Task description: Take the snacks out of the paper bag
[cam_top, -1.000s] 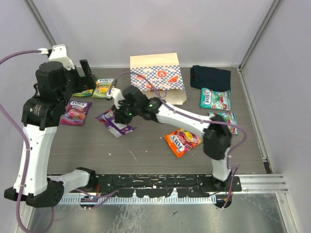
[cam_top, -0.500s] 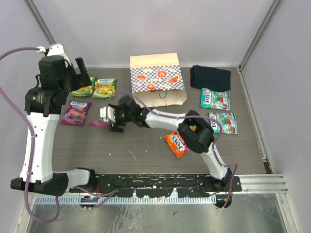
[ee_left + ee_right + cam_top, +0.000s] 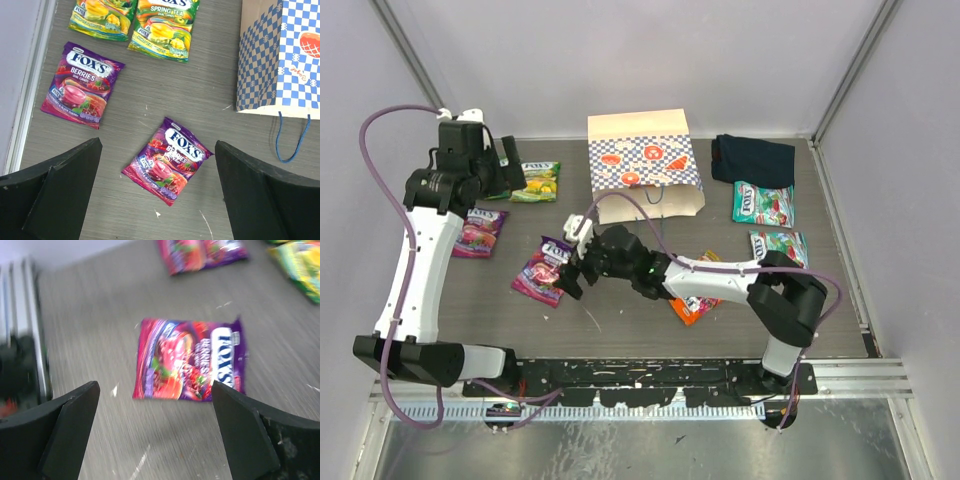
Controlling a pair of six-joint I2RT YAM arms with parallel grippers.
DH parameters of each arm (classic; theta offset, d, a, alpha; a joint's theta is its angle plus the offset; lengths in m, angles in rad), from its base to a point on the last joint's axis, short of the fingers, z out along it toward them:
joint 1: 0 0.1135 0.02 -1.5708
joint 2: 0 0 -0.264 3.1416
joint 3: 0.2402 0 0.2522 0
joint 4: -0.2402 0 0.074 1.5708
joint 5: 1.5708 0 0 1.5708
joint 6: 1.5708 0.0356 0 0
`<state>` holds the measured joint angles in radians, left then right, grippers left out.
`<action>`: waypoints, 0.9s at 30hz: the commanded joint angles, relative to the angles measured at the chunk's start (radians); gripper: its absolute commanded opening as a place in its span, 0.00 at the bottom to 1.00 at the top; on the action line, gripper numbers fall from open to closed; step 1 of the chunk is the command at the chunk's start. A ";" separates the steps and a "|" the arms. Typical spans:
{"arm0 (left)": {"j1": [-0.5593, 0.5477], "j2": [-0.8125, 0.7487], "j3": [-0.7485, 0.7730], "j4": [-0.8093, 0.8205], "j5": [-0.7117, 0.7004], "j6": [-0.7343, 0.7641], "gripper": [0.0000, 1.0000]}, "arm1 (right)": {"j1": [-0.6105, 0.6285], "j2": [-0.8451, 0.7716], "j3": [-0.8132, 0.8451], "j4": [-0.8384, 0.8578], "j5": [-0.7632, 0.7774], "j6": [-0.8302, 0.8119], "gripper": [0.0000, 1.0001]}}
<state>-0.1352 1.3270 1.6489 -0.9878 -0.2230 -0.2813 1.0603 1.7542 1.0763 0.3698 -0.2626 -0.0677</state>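
Observation:
The paper bag point(image 3: 645, 165) point(image 3: 280, 55) lies flat at the back centre, its blue handle toward me. A purple snack pouch point(image 3: 545, 268) point(image 3: 167, 160) point(image 3: 190, 360) lies loose on the table, left of centre. My right gripper point(image 3: 572, 258) point(image 3: 155, 435) hovers just right of it, open and empty. My left gripper point(image 3: 505, 165) point(image 3: 160, 195) is open and empty, high at the back left, looking down on that pouch. Other snacks lie around: a second purple pouch point(image 3: 478, 232) point(image 3: 81, 84), two green-yellow ones point(image 3: 538, 182) point(image 3: 165, 27), an orange one point(image 3: 692, 300) partly under the right arm, and two teal-white ones point(image 3: 763, 203).
A dark navy folded cloth point(image 3: 753, 158) lies at the back right, next to the bag. The lower teal pouch point(image 3: 780, 247) sits near the right edge of the table. Grey walls close in the table on three sides.
My right gripper opened and let go of the purple pouch, which now lies flat on the table. The right arm drew back toward me. The left arm came down.

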 commanded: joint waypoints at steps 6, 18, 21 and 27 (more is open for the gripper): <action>0.017 0.039 0.031 0.016 0.055 -0.038 0.98 | 0.075 0.234 0.386 -0.528 0.793 0.883 0.99; 0.020 0.038 -0.019 0.036 0.117 -0.030 0.98 | 0.092 0.462 0.516 -0.511 0.821 1.083 0.74; 0.020 0.043 -0.030 0.045 0.123 -0.032 0.98 | 0.089 0.522 0.587 -0.507 0.813 1.085 0.60; 0.027 0.064 -0.036 0.052 0.125 -0.023 0.98 | 0.072 0.644 0.744 -0.523 0.812 1.099 0.19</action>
<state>-0.1215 1.3945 1.6123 -0.9836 -0.1108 -0.3042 1.1450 2.3375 1.7275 -0.1394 0.5297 0.9939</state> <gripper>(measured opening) 0.980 0.283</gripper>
